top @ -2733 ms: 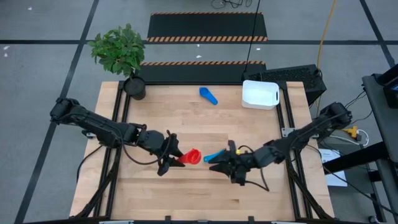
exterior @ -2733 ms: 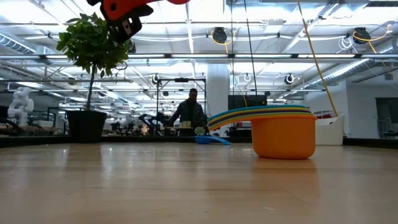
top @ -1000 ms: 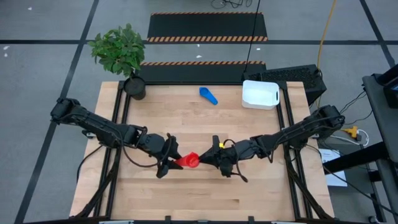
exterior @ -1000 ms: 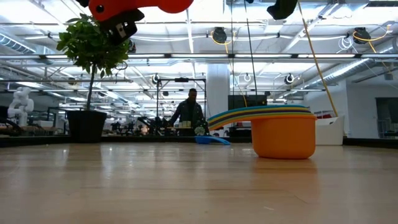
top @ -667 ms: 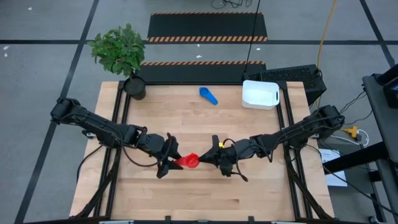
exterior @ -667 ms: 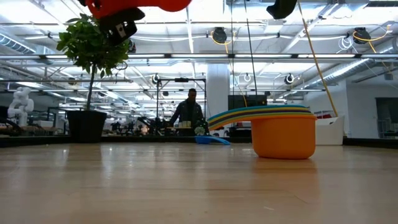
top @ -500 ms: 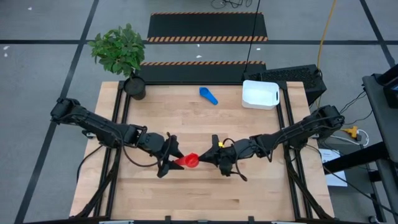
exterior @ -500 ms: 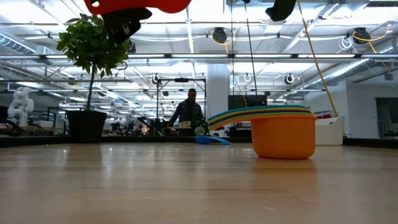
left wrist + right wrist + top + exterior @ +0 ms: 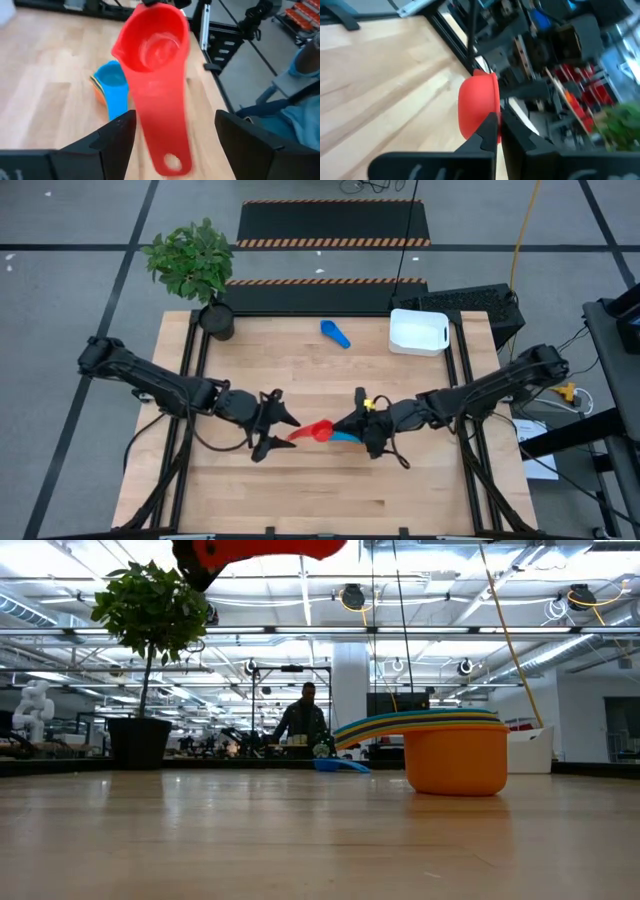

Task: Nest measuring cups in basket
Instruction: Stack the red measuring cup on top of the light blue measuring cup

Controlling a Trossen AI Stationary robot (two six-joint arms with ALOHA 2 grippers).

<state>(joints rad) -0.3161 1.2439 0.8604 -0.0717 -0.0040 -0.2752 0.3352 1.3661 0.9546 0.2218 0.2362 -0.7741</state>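
Note:
A red measuring cup (image 9: 318, 430) hangs above the table's middle, with my right gripper (image 9: 340, 427) shut on its bowl. Its flat handle (image 9: 167, 145) points at my left gripper (image 9: 274, 432). That gripper is open, with one finger on either side of the handle and touching neither side. Below stands a nested stack of cups (image 9: 455, 755), orange at the bottom and light blue (image 9: 112, 92) on top. A mid blue cup (image 9: 335, 333) lies near the far edge. The white basket (image 9: 418, 332) stands at the far right. My right gripper pinches the red cup's bowl at its rim (image 9: 487, 117), on the side away from the handle. The fingers come nearly level from the table's right. The cup is lifted clear, and its handle sticks out toward the table's left.
A potted plant (image 9: 205, 280) stands at the table's far left corner. A person (image 9: 305, 720) stands in the room beyond the far edge. Bare wood stretches along the near edge.
My left gripper has opened and let go of the red cup's handle. My right gripper has shut on the cup's bowl and carried it slightly toward the right edge.

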